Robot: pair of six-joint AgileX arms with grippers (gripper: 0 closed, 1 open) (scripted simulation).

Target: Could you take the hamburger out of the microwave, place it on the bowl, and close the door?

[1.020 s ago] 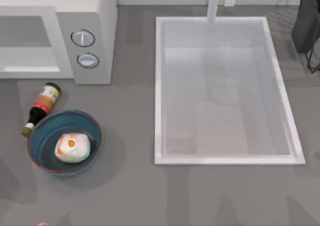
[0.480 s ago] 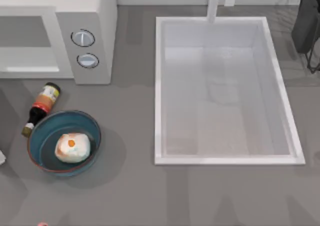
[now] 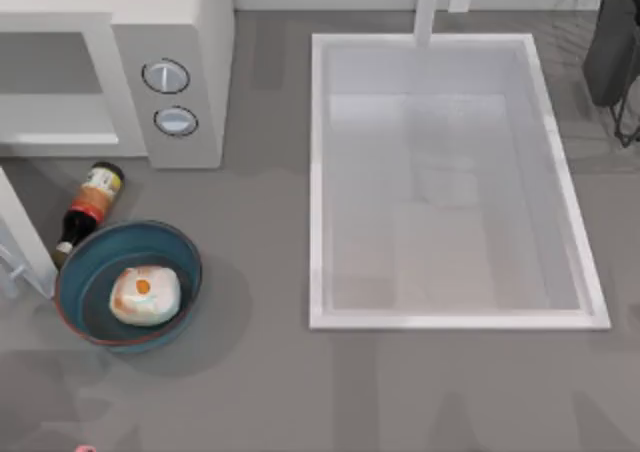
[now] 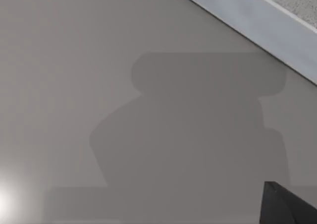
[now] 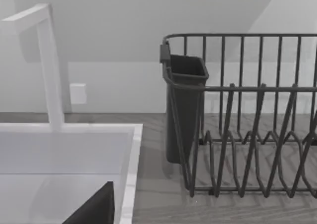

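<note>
Soft, even, diffuse light falls over the grey counter [image 3: 270,382], leaving only faint blurred shadows: a pale one beside the bowl [image 3: 128,284] toward the sink [image 3: 452,182] and dim vertical bands near the front edge. In the left wrist view a blocky soft-edged shadow darkens the surface and a small white glare blooms at one corner. The dish rack [image 5: 247,115] casts thin striped shadows on the counter, and the top view looks slightly soft throughout.

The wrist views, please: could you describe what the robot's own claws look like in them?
Little of either is in frame. Of the left claw, a matte charcoal-black wedge with straight edges and a sharp corner juts in. Of the right claw, there is a similar dark, flat-faced angular wedge. No cables, markings or lettering can be made out on either piece.
</note>
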